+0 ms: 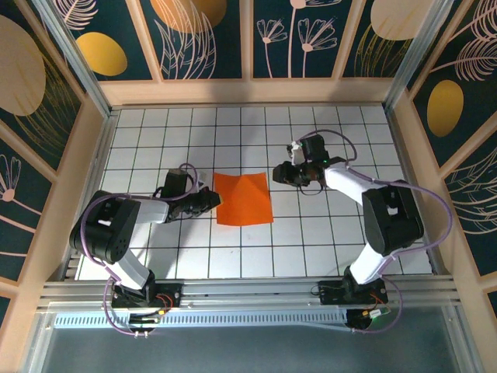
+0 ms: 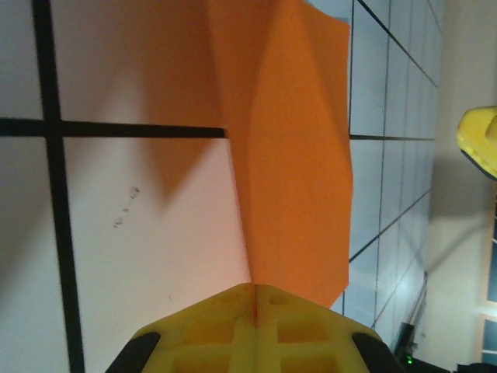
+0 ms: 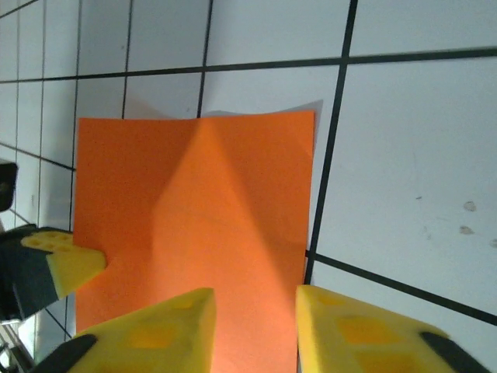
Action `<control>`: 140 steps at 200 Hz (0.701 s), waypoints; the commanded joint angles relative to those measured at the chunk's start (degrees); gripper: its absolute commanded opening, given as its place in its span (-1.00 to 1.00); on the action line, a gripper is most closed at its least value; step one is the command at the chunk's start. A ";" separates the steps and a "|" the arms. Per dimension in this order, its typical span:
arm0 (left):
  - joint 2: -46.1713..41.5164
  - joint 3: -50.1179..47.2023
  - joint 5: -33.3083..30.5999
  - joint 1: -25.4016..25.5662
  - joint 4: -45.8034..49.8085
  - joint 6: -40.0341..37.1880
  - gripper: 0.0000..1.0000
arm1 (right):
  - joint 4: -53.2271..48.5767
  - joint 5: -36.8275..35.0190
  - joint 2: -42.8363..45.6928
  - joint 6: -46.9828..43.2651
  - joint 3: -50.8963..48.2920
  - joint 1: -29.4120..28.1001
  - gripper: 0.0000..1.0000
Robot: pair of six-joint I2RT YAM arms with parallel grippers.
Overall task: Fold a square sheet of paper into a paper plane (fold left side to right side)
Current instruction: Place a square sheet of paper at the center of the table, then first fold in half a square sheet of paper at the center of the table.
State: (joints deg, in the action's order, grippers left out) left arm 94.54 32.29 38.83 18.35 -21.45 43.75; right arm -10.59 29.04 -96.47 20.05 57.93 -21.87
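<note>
**Square sheet of paper** [image 1: 243, 198]: bright orange, lying on the white grid table [image 1: 311, 241] at the centre of the top view, between the two arms. It is not flat. The left wrist view shows a soft ridge running up through the sheet. The right wrist view shows a paler, tent-shaped bulge peaking at the upper edge, with a thin grey shadow beyond that edge (so the edge sits slightly off the surface there).

**Left gripper** [image 1: 213, 201]: at the sheet's left edge in the top view, touching it. In the left wrist view its yellow fingers [image 2: 210, 330] are pressed together at the bottom of the frame. The sheet's edge runs into their seam, so they are pinching the paper. One of its fingertips also shows at the lower left of the right wrist view, on the sheet's edge.

**Right gripper** [image 1: 279, 172]: just beside the sheet's upper right corner in the top view. In the right wrist view its two yellow fingers [image 3: 342, 330] stand spread at the bottom of the frame. Orange paper shows in the gap between them, and nothing is clamped.

**Surround:** a pale wooden frame with dark floral panels [image 1: 202, 31] runs along the top and sides of the top view.
</note>
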 commanded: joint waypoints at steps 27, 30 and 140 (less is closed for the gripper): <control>0.91 3.94 -1.63 0.20 7.80 -5.09 -1.00 | 6.61 0.40 -8.20 2.28 0.62 -3.19 -0.78; 0.98 4.12 -1.65 0.20 8.01 -5.23 -1.00 | 6.63 0.41 -8.55 2.27 0.79 -3.38 -0.80; -1.09 6.80 3.73 1.65 2.26 -1.60 0.02 | 2.91 -4.16 -13.61 0.32 0.35 -4.67 -0.97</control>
State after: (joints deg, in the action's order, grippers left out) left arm 94.67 37.23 39.31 18.81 -15.75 40.47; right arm -5.78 28.38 -108.18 21.43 58.08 -26.00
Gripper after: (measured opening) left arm 0.481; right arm 0.049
